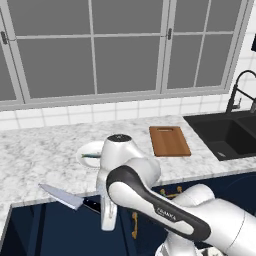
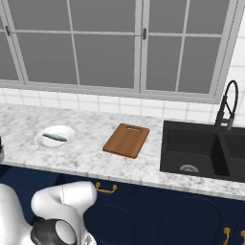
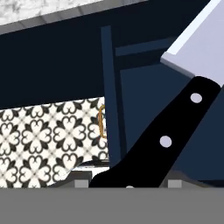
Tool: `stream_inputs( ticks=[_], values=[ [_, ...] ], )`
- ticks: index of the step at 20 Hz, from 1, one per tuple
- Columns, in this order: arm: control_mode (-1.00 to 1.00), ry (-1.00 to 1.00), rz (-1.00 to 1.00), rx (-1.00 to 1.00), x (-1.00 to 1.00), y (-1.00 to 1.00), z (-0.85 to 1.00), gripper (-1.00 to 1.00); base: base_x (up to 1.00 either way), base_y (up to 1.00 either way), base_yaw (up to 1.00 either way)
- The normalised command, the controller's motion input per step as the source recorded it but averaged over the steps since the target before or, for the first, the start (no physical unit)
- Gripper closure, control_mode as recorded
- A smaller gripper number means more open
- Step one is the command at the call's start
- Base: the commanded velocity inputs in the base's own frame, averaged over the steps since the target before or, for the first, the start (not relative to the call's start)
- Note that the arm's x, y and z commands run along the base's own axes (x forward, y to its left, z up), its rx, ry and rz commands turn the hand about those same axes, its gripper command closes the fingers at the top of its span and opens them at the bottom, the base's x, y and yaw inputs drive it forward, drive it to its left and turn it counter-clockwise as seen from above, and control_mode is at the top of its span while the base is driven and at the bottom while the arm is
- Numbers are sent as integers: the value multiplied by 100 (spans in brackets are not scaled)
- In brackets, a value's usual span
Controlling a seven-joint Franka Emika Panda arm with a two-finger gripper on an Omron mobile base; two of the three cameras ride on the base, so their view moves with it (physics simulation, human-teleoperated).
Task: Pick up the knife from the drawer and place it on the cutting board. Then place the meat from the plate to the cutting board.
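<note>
The pincer [image 3: 127,183] is clenched on the black handle of the knife [image 1: 62,196], held above the open drawer, left of the cutting board [image 1: 169,140]. Knife-carrying is underway; next, lift it rightward onto that board.

bare cutting board [image 1: 169,141], open counter [image 1: 40,155] around it, plate [image 1: 90,150] (fish-laden) well left
</note>
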Motion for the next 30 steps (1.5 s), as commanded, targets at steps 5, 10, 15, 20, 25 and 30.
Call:
stream_inputs(
  ticks=[5, 10, 15, 20, 25, 30],
  values=[
    [-100, -17, -20, -8, -5, -75, 95, 100, 0, 0, 0],
    [-100, -17, -25, -17, 8, -100, 18, 100, 0, 0, 0],
    [-100, -12, -5, 0, 37, -100, 20, 100, 0, 0, 0],
    [-100, -3, -9, 10, 29, -100, 12, 100, 0, 0, 0],
    [-100, 3, -11, 14, 65, -100, -1, 100, 0, 0, 0],
    [-100, 16, -23, 2, 93, -76, 0, 100, 0, 0, 0]
  ],
)
